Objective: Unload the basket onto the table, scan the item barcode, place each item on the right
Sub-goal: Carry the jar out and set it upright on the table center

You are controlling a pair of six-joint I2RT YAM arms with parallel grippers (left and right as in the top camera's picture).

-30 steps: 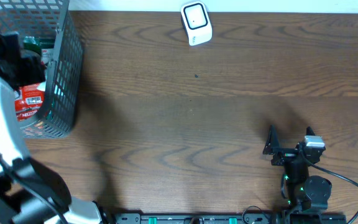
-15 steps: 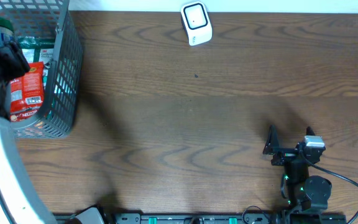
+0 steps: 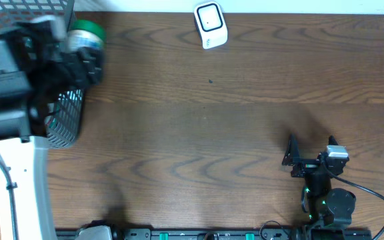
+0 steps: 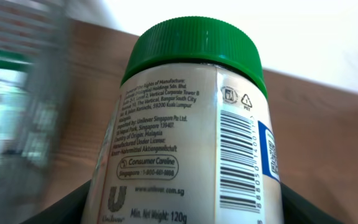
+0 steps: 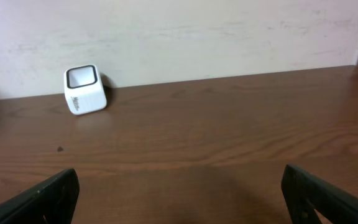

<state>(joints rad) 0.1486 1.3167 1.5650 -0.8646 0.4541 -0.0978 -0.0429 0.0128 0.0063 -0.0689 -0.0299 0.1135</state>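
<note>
Your left gripper (image 3: pixel 84 59) is clamped on the jar (image 4: pixel 191 143). Its two dark fingers press the lower body from opposite sides, and the green lid (image 4: pixel 194 46) points away from the wrist. On the overhead view the jar sits at about 10 o'clock on the table, over the right edge of the basket (image 3: pixel 69 113). The scanner (image 3: pixel 210 25) stands well apart at 12 o'clock. Your right gripper (image 3: pixel 311 148) rests at 5 o'clock with its jaws spread wide and nothing between them.

Treat the jar as stiff and fairly light. It will not give under the fingers, and if it is glass a drop could break it. The glossy label and round body look slippery, so it may twist or slide in the grip if you swing fast.

Keep your hold low on the body where it is now. The barcode (image 4: pixel 238 162) runs along the side at 3 o'clock in the wrist view, clear of both fingers. Don't regrip over it.
</note>
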